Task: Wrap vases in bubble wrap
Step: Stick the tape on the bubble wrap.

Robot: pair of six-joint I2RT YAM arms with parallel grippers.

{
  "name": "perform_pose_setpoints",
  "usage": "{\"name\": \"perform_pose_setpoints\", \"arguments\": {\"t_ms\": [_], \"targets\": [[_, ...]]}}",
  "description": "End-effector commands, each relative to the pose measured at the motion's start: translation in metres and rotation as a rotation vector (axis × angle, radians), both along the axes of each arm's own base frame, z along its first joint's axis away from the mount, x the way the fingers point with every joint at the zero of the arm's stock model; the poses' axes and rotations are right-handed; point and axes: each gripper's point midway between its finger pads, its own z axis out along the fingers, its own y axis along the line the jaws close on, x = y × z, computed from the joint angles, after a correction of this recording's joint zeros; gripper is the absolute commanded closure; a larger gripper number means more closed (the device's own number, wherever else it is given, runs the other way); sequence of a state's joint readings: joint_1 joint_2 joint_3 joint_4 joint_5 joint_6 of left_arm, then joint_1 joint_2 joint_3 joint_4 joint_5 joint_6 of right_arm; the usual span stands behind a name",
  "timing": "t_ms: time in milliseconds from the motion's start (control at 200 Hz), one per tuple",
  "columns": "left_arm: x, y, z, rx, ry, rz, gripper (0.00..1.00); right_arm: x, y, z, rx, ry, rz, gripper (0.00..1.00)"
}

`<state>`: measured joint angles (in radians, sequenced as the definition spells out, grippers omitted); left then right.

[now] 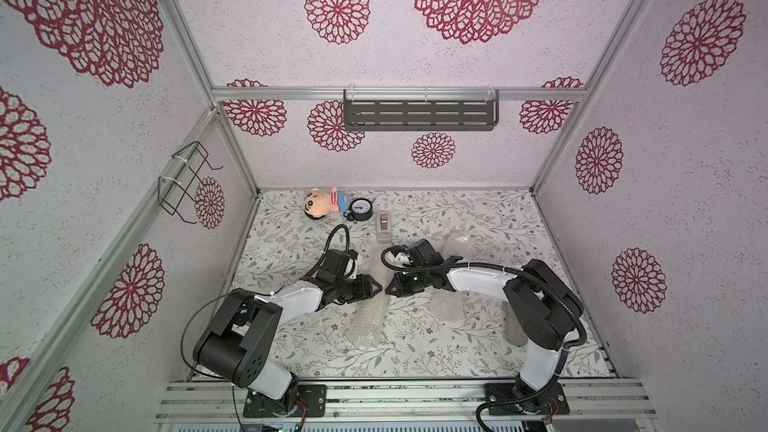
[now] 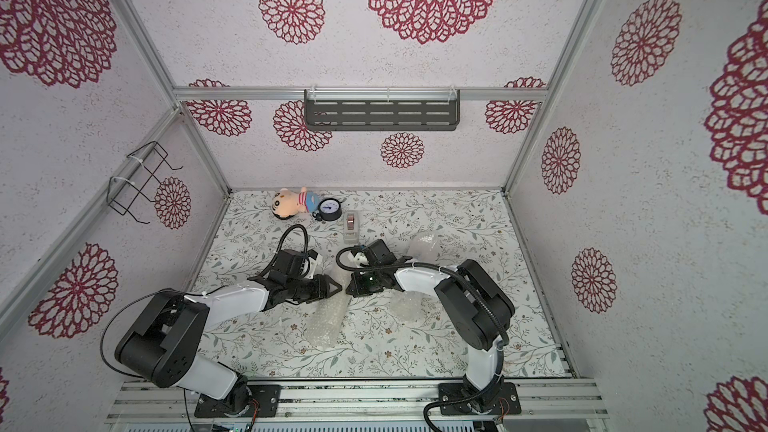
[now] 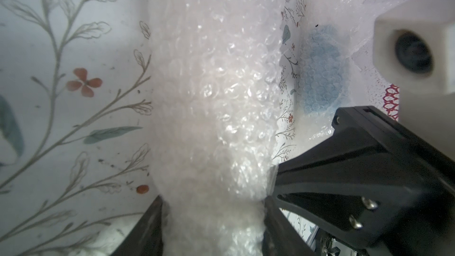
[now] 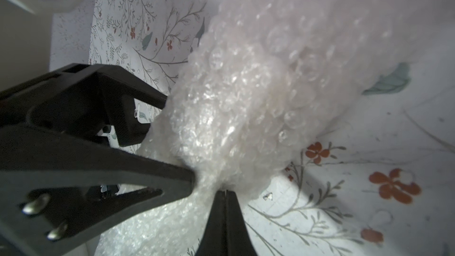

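Left wrist view shows left gripper jaws opening around the bubble wrap roll lying mid-desk, right gripper jaws clenched at its edge; soft, slippery, likely fragile inside, so hold the firmer core.

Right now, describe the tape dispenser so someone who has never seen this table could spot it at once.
Look at the floral table and follow its far edge to the plush doll lying beside a round gauge. Just right of the gauge, slightly nearer the front, stands the tape dispenser: the only boxy thing there, a small pale block with a brown roll inside.
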<state>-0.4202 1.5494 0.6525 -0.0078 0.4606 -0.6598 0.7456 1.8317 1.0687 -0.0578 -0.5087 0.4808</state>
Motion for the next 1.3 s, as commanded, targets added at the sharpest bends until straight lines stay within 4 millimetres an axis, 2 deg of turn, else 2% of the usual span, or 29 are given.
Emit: {"name": "perform_pose_setpoints", "arguments": {"t_ms": [0,190,305,400,535,656,791,936,1296], "targets": [[0.003,0.006,-0.001,0.038,0.004,0.014,0.42,-0.003,0.001,0.0,0.002,-0.021,0.024,0.99],[0.016,-0.003,0.02,-0.015,-0.063,0.017,0.2,-0.001,0.005,-0.001,0.014,-0.021,0.024,1.0],[0.028,-0.005,0.031,-0.019,-0.094,0.033,0.18,0.0,0.005,0.001,0.016,-0.028,0.022,1.0],[0.037,-0.006,0.03,-0.008,-0.089,0.054,0.18,0.001,0.006,0.003,0.016,-0.034,0.024,1.0],[0.038,-0.003,0.02,0.009,-0.07,0.062,0.26,0.001,0.006,0.004,0.014,-0.036,0.027,1.0],[0.033,-0.006,0.02,-0.015,-0.077,0.034,0.29,0.001,0.004,0.003,0.005,-0.04,0.03,1.0],[0.023,-0.011,0.017,-0.02,-0.065,-0.033,0.27,0.002,0.005,0.004,0.006,-0.047,0.03,1.0],[0.014,-0.005,0.006,0.032,-0.039,-0.059,0.29,0.003,0.005,0.006,0.006,-0.052,0.029,1.0],[0.01,0.002,-0.009,0.074,-0.017,-0.058,0.52,0.004,0.002,0.008,-0.005,-0.063,0.021,1.0]]}}
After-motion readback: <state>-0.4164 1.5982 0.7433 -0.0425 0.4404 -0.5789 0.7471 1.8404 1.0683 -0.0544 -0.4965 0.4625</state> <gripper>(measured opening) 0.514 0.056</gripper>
